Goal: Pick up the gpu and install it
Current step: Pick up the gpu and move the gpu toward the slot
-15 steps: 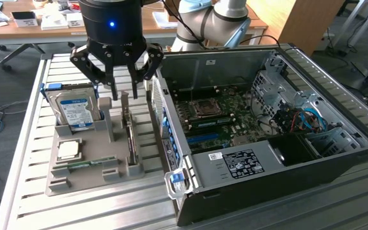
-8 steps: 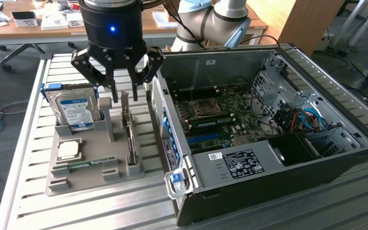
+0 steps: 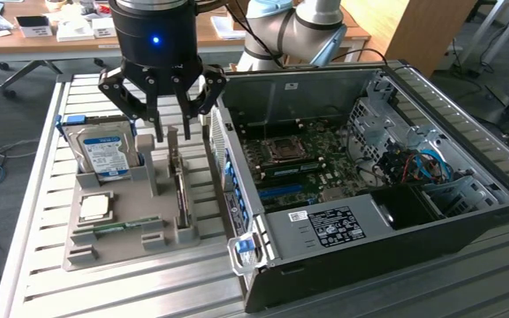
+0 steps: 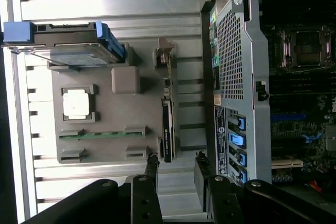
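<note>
The gpu [image 3: 179, 182] stands on its long edge in a slot of the grey holder tray [image 3: 122, 248], just beside the open computer case [image 3: 449, 225]. In the wrist view the gpu [image 4: 167, 121] appears as a thin dark strip with a tan end. My gripper [image 3: 173, 134] hangs over the card, short of its far end, open, its fingers apart on either side of the card's line. Nothing is held. In the wrist view the fingertips [image 4: 152, 162] sit just past the card's end, with the gripper [image 4: 176, 163] centred close to it.
On the same tray [image 4: 110, 114] stand a silver hard drive [image 3: 104, 156] with a blue-and-white label, a processor chip [image 3: 95, 207] and a green memory stick [image 3: 117, 226]. The case's motherboard [image 3: 299, 159] lies exposed. The slatted metal table [image 3: 148, 291] carries everything.
</note>
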`<state>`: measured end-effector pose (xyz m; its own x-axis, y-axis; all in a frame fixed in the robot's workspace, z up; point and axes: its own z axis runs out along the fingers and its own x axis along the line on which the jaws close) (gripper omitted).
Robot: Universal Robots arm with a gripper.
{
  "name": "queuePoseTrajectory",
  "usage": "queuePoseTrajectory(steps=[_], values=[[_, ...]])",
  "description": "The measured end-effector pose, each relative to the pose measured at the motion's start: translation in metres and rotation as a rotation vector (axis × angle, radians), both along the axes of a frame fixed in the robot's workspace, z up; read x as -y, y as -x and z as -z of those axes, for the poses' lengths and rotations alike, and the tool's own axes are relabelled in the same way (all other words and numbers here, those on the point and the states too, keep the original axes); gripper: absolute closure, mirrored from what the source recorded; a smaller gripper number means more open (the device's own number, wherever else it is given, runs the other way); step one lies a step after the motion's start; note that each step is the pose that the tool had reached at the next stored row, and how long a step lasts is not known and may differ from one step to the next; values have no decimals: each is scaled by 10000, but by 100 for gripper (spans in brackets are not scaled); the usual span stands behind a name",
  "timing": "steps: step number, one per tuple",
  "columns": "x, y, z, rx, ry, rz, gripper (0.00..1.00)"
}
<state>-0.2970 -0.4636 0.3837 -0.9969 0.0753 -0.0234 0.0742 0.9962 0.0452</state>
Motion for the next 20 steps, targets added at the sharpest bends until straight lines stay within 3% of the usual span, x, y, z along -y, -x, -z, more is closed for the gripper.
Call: queuePoseTrajectory(steps=[8, 20], values=[[0, 0, 96, -2, 2, -1, 58], [0, 1, 117, -1, 2, -1, 58]])
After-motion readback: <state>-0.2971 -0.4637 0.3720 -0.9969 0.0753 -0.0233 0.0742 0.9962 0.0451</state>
